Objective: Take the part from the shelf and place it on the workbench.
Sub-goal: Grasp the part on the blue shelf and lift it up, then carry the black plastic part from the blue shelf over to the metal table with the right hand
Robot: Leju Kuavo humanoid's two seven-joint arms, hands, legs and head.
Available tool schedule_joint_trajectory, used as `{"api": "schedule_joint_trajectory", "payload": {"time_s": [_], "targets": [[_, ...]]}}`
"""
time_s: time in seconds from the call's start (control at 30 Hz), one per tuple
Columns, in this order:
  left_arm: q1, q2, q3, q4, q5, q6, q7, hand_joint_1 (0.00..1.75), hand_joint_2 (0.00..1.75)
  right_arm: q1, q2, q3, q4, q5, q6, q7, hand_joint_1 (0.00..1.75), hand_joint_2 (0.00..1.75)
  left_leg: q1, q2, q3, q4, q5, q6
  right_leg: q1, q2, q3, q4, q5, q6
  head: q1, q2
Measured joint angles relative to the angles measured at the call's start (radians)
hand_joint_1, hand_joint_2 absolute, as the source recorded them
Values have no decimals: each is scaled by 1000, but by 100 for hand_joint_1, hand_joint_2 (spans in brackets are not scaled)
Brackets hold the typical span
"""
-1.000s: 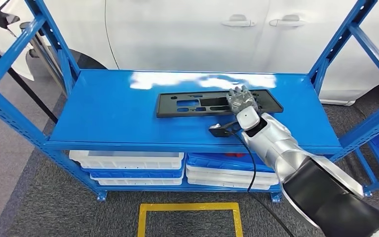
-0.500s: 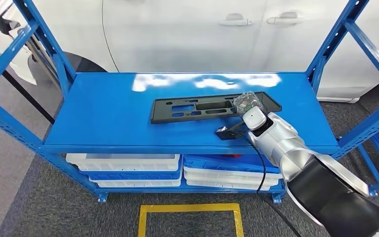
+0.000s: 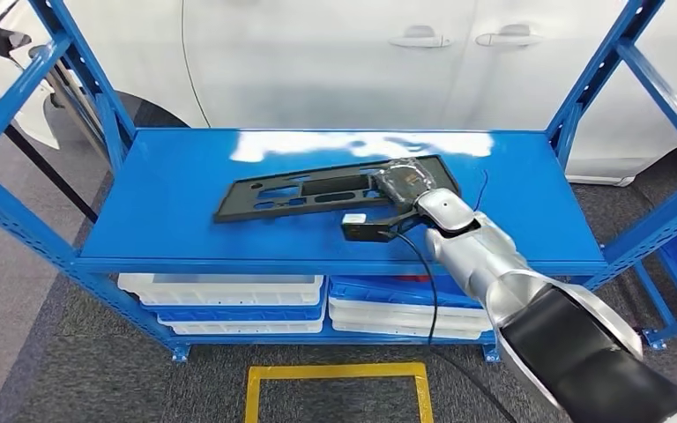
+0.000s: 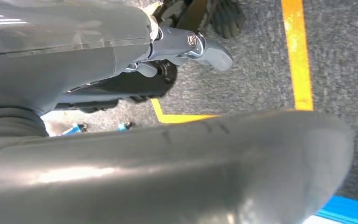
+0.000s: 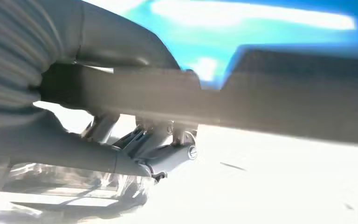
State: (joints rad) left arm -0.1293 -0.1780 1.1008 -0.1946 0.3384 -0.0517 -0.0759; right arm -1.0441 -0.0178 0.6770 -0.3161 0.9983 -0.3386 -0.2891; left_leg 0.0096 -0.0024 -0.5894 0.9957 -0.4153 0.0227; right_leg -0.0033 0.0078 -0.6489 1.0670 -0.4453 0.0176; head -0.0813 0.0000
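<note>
Head high over shelf [image 3: 229, 211] — wrists close, perhaps blurred.

Part [image 3: 317, 189]: long flat black plastic panel, several rectangular cut-outs along its length. Lay over blue top shelf [image 3: 185, 211], skewed, its left end nearer shelf's front edge, its right end further back. Right end sat in my right hand [image 3: 403, 179], fingers closed on it. From my right wrist view, panel [image 5: 284, 107] ran as dark blurred bar across frame, thumb [image 5: 65, 151] on one face, darker fingers on other. Whether left end touched shelf or hung just clear, couldn't tell.
</note>
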Motion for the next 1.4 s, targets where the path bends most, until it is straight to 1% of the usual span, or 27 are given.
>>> {"api": "schedule_joint_trajectory", "payload": {"time_s": [0.03,0.1,0.13,0.17,0.2,0.27,0.33,0.4,0.47,0.53,0.6,0.63,0.67,0.7,0.77,0.83,0.93,1.0,1.03,1.1,1.13,1.17,1.2,1.27,1.3,1.33,1.4], "targets": [[0,0,1,0,0,-3,-6,0,175,9,11,-60,-40,-117,31,-106,175,175,0,1,0,-1,1,2,-3,-1,-25,56,-32,3,0,0],[0,0,3,0,0,-3,-21,0,175,38,32,-163,-151,-326,139,-248,175,175,1,3,-1,0,0,3,-8,-3,-87,189,-89,10,0,0],[1,0,4,0,0,2,-30,0,175,55,43,-205,-242,-435,217,-285,175,175,2,3,0,2,-2,2,-12,-4,-105,227,-96,13,0,0],[2,0,6,0,0,7,-38,0,175,69,47,-232,-331,-521,284,-293,175,175,3,1,0,4,-4,1,-16,-5,-104,228,-83,16,0,0],[3,0,8,0,0,12,-46,0,175,79,50,-253,-428,-605,345,-280,175,175,5,-2,1,8,-8,-2,-21,-7,-85,189,-55,19,0,0],[6,1,11,0,0,23,-62,0,175,87,46,-286,-623,-775,447,-237,175,175,7,-11,-1,21,-18,-12,-25,-9,-21,56,5,21,0,0],[11,1,18,0,0,34,-76,0,175,98,34,-310,-802,-939,528,-209,175,175,5,-18,-5,30,-25,-25,-21,-8,15,-21,21,13,0,0],[15,1,25,0,0,43,-84,0,175,114,20,-327,-946,-1050,581,-199,175,175,5,-19,-4,28,-27,-37,-17,-5,16,-28,16,0,0,0],[17,2,27,0,0,47,-87,0,175,128,8,-341,-1043,-1090,601,-194,175,175,7,-13,-6,42,-43,-47,-19,-4,21,-34,17,-15,0,0],[16,2,29,0,0,48,-88,0,175,141,2,-347,-1109,-1099,607,-193,175,175,8,-7,-40,125,-95,-52,-21,-3,25,-39,19,-27,0,0],[15,2,30,0,0,48,-88,0,175,155,-3,-351,-1151,-1104,611,-194,175,175,8,-5,-102,259,-154,-54,-17,0,25,-39,18,-32,0,0],[15,2,30,0,0,48,-88,0,175,163,-6,-352,-1165,-1104,611,-193,175,175,8,-5,-124,304,-165,-54,-15,1,26,-38,17,-33,0,0],[15,2,31,0,0,48,-88,0,175,169,-8,-353,-1178,-1104,612,-193,175,175,8,-5,-130,313,-157,-52,-12,2,27,-38,17,-33,0,0],[15,3,31,0,0,48,-88,0,175,174,-10,-353,-1188,-1104,612,-193,175,175,7,-5,-116,280,-129,-47,-10,4,28,-38,17,-33,0,0],[14,5,31,0,0,48,-88,0,175,177,-13,-354,-1206,-1104,611,-192,175,175,1,-5,-53,143,-60,-31,-7,6,32,-38,16,-32,0,0],[12,8,32,0,0,48,-89,0,175,179,-17,-355,-1217,-1104,611,-191,175,175,-7,-4,-8,45,-28,-19,-6,7,31,-37,15,-26,0,0],[11,10,33,0,0,48,-90,0,175,182,-22,-357,-1228,-1104,611,-190,175,175,-10,-3,1,21,-23,-12,-8,7,30,-38,18,-10,0,0],[11,10,33,0,0,49,-91,0,175,182,-25,-360,-1235,-1104,611,-189,175,175,-5,-1,7,8,-14,-3,-9,4,19,-11,-4,0,0,0],[10,10,33,0,0,49,-91,0,175,182,-27,-362,-1237,-1107,613,-191,175,175,-2,0,9,3,-10,0,-10,3,0,32,-31,4,0,0],[8,10,33,0,0,54,-93,0,175,186,-30,-364,-1240,-1132,630,-194,175,175,-2,1,8,2,-9,3,-12,1,-58,157,-93,11,0,0],[8,10,33,0,0,61,-95,0,175,192,-32,-364,-1241,-1159,647,-196,175,175,-2,1,8,2,-9,2,-13,0,-82,208,-109,14,0,0],[9,10,34,0,0,69,-97,0,175,199,-34,-364,-1245,-1189,666,-195,175,175,-2,1,8,3,-10,2,-15,-1,-92,227,-107,17,0,0],[10,9,34,0,0,77,-99,0,175,207,-35,-364,-1251,-1221,687,-191,175,175,-1,1,8,4,-10,1,-18,-3,-83,209,-87,18,0,0],[12,8,35,0,0,91,-102,0,175,224,-39,-364,-1270,-1265,719,-180,175,175,0,0,8,11,-15,-6,-22,-6,-20,84,-24,18,0,0],[12,8,35,0,0,98,-104,0,175,236,-41,-363,-1280,-1277,733,-174,175,175,-1,-1,7,16,-19,-11,-21,-7,10,23,-3,15,0,0],[12,8,35,0,0,104,-105,0,175,251,-42,-361,-1288,-1285,745,-169,175,175,-3,-2,5,19,-22,-16,-20,-7,30,-17,8,10,0,0],[13,8,35,0,0,114,-108,0,175,281,-45,-352,-1301,-1291,760,-165,175,175,-5,-2,4,21,-24,-27,-16,-4,35,-33,7,-3,0,0]]}}
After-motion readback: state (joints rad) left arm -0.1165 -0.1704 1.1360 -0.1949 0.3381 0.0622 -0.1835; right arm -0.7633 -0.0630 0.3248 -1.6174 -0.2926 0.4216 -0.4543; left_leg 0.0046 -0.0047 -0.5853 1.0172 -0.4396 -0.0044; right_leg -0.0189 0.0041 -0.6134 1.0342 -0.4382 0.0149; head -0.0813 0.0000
